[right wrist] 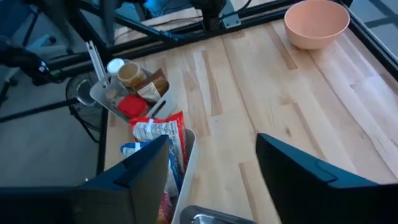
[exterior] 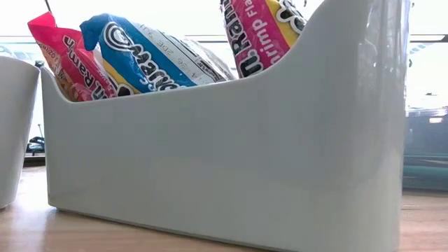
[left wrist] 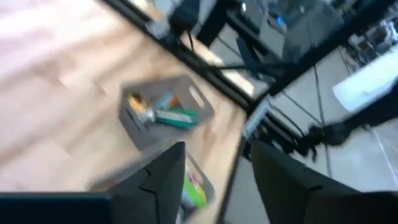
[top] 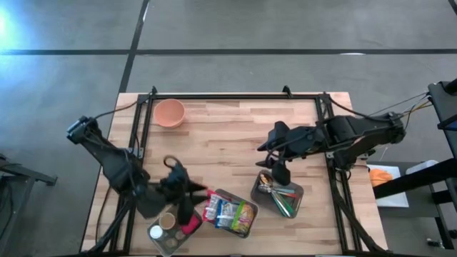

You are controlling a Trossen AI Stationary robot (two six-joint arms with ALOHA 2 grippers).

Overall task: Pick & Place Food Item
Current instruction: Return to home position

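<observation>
High view: three bins (exterior: pixel 210 154) sit near the bench's (top: pixel 228 135) front edge, one bowl (top: pixel 169 113) near its back. One red seasoning (right wrist: pixel 132 106) lies in the left bin (right wrist: pixel 98 94). Left gripper (left wrist: pixel 217 149) and right gripper (right wrist: pixel 212 140) are about half open, empty.

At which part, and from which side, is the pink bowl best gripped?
Probably the rim of the pink bowl, from straight above, one finger inside the wall and one outside. It stands upright, open side up, looks empty, and bare table lies around it; its round side offers no flat grip.
</observation>
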